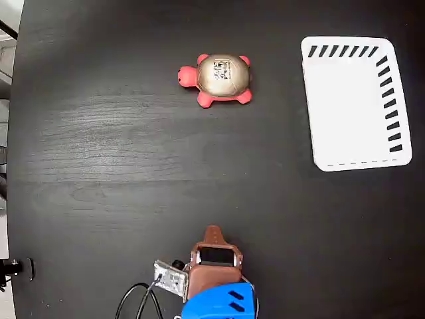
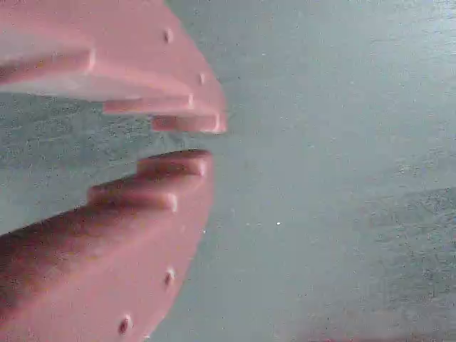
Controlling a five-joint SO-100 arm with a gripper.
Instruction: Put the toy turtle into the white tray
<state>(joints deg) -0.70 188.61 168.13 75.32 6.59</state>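
Your end effector (image 1: 213, 232) sits at the bottom edge of the fixed view, near 6 o'clock on the desk (image 1: 119, 159). In the wrist view the jaws are nearly closed, with only a thin gap between the tips, and they hold nothing.

The toy turtle (image 1: 217, 80) lies almost straight at 12 o'clock from the end effector, well apart, on bare desk. Its long axis runs 9-to-3, head at 9, so it lies across your approach line.

The white tray (image 1: 355, 103) is at about 2 o'clock from the end effector and at 3 o'clock from the turtle, apart from it and empty.

The turtle has a glossy gold-beige domed shell with a dark print and red-pink head and legs, probably slippery on top. The tray is smooth white plastic with rounded corners and dark slanted slots on its top and right sides. The desk is matte black woodgrain.

You'll likely need to open wide before reaching.
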